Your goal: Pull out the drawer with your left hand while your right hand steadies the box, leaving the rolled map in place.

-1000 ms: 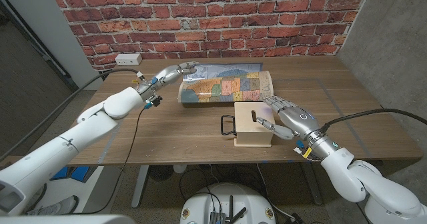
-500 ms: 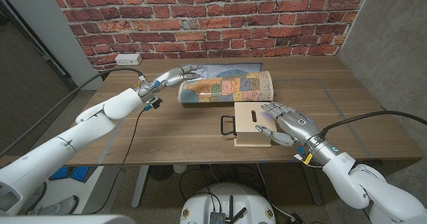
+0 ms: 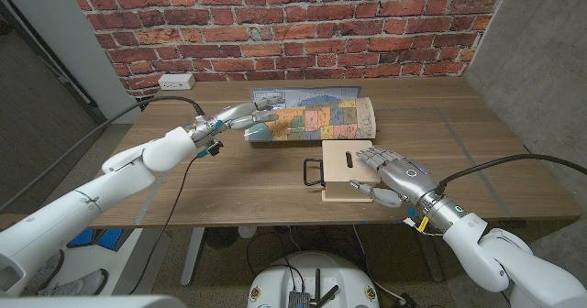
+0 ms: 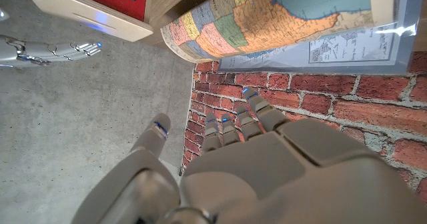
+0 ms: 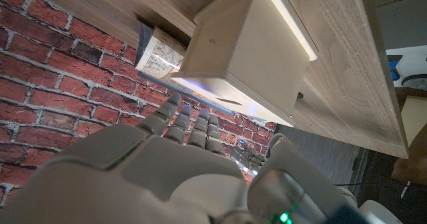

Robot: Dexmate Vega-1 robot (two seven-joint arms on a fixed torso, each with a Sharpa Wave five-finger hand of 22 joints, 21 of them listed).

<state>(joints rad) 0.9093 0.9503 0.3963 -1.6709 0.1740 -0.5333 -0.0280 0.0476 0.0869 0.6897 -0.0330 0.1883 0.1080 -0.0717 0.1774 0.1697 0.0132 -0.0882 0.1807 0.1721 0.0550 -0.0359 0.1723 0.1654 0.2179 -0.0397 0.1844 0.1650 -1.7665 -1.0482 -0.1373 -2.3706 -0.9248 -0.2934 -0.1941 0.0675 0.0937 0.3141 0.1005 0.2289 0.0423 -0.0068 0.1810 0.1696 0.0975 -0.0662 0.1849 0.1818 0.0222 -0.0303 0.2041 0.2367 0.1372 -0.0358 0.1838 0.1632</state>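
Over the past second the right hand (image 3: pixel 393 174) has slid onto the box's right end, while the left hand (image 3: pixel 237 117) has dipped from the map's top to its left end. From the head camera, the pale box (image 3: pixel 347 170) sits just in front of the rolled map (image 3: pixel 312 117), its black drawer handle (image 3: pixel 315 172) pointing left, the drawer closed; right fingers spread against the box, left fingers loose and holding nothing. The left wrist camera shows that hand (image 4: pixel 233 164) open near the map (image 4: pixel 267 24). The right wrist camera shows the hand (image 5: pixel 187 164) spread, close to the box (image 5: pixel 247 51).
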